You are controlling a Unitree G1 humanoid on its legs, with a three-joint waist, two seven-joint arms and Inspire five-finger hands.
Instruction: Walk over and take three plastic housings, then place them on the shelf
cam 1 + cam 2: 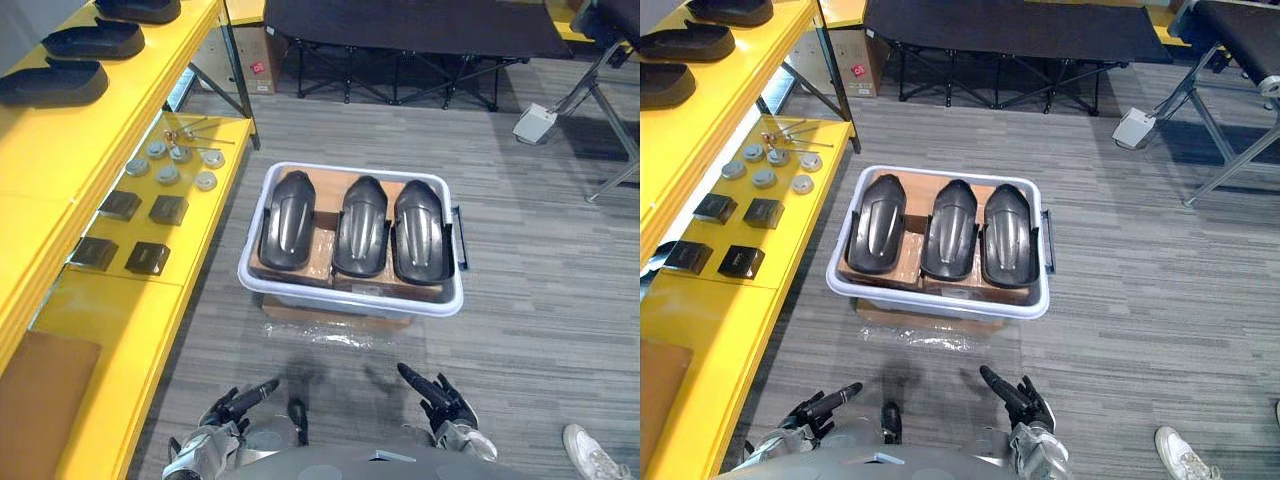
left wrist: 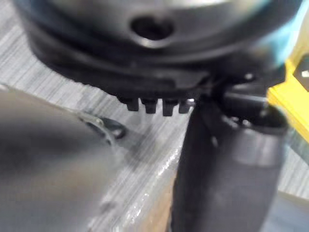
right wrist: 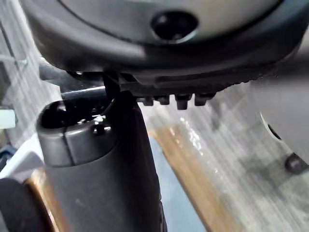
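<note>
Three black plastic housings lie side by side on cardboard in a white bin (image 1: pixel 350 294) on the floor ahead: a left housing (image 1: pixel 287 220), a middle housing (image 1: pixel 361 226) and a right housing (image 1: pixel 420 232). My left hand (image 1: pixel 240 400) and right hand (image 1: pixel 437 392) hover low in front of the bin, well short of it, fingers straight and holding nothing. The left wrist view has my left thumb (image 2: pixel 227 164) over the floor. In the right wrist view my right thumb (image 3: pixel 101 164) points towards the bin's edge.
A yellow shelf (image 1: pixel 60 160) runs along my left, with three more black housings (image 1: pixel 52 82) on its top level. Its lower level holds round metal discs (image 1: pixel 168 174) and dark blocks (image 1: pixel 147 258). A black folding cot (image 1: pixel 400 30) stands behind. A person's white shoe (image 1: pixel 595 452) is at lower right.
</note>
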